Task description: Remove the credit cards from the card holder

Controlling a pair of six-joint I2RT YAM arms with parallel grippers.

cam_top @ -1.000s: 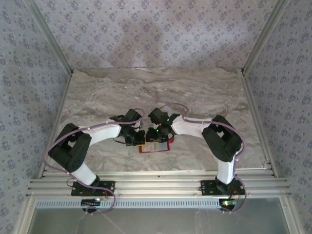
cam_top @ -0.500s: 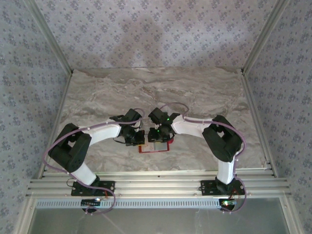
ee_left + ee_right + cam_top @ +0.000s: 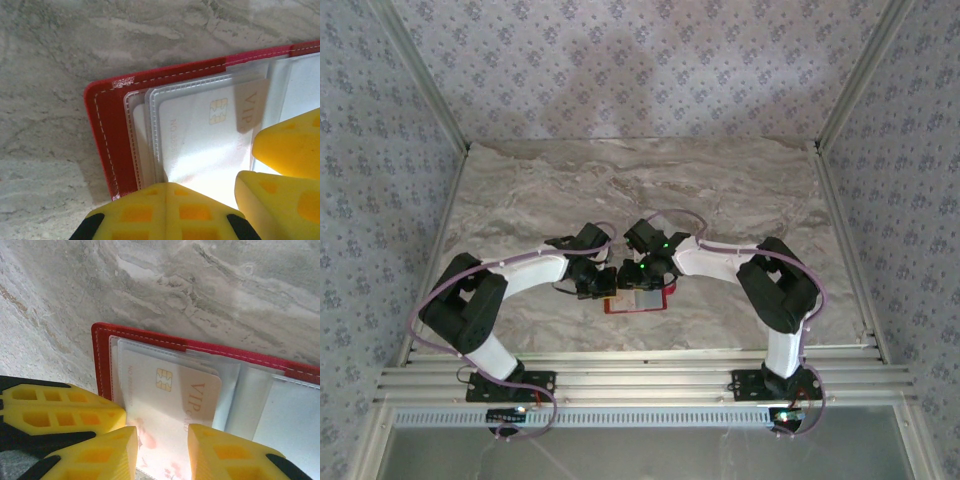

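Hold the red card holder [image 3: 102, 360] down with your pressed-together left pincer [image 3: 165, 212]; drag the VIP card [image 3: 170, 390] straight out using the part-spread right pincer [image 3: 162, 450].

Two arms folded inward, wrists close together.
The black, yellow-fingered left gripper [image 3: 165, 200] points down, jaws pressed together; just to its right, the matching right gripper [image 3: 162, 440] has jaws parted.

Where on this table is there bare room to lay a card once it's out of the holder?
The table is bare from the far wall down to the arms, and in the narrow strip between the card holder and the near rail. It is crowded at the holder, where the left gripper and right gripper meet over it.
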